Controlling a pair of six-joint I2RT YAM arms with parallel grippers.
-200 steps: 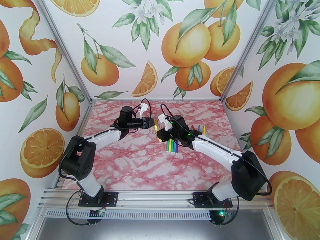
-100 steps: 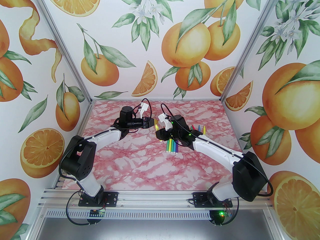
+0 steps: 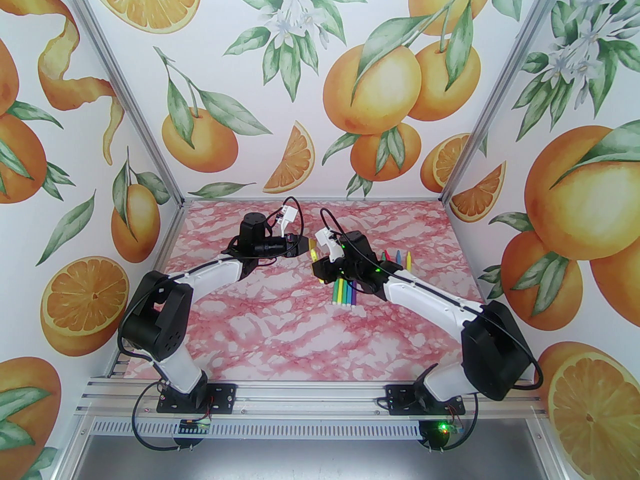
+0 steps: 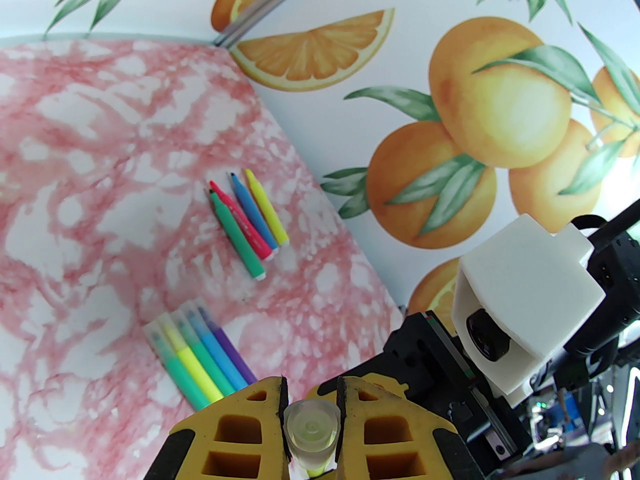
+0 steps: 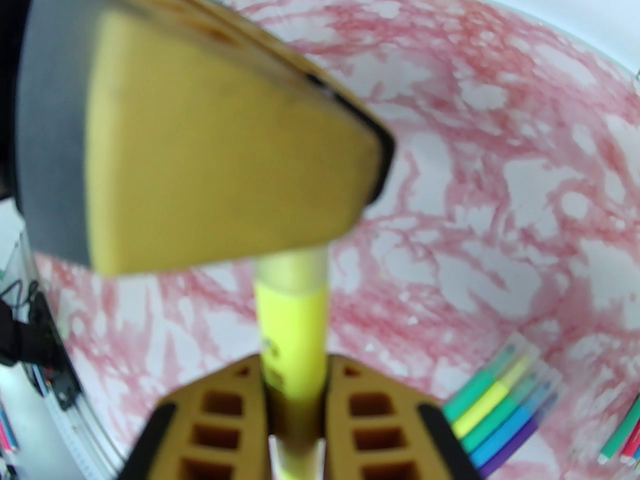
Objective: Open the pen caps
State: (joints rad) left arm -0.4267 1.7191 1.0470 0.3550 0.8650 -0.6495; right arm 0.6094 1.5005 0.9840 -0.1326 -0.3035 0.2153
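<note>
Left end effector (image 4: 311, 390) clamped tight on yellow pen cap (image 4: 311, 425). Right end effector (image 5: 295, 368) pinches the same pen's barrel (image 5: 292, 318). Both are mid-air over surface (image 4: 75, 168), opposed, likely for a straight pull-apart. Spare pens (image 4: 205, 353) lie below.

Both arms have smooth white link shells, L arm (image 3: 215, 270) & R arm (image 3: 430, 300), w/ bulky blk joint housings (image 3: 155, 318), flat blk base plates (image 3: 220, 398) w/ small screw heads, and thin blk cables (image 3: 540, 365) looping off the links. L gripper (image 4: 311, 393) & R gripper (image 5: 295, 368): yellow-orange wedge fingers (image 4: 235, 428) w/ rectangular cut-outs, blk pads on inner faces, blk trim on outer edges. White boxy cam housing (image 4: 525, 293) w/ dark round lens on R wrist; green LEDs (image 3: 440, 425) lit at R base & wrist.
</note>
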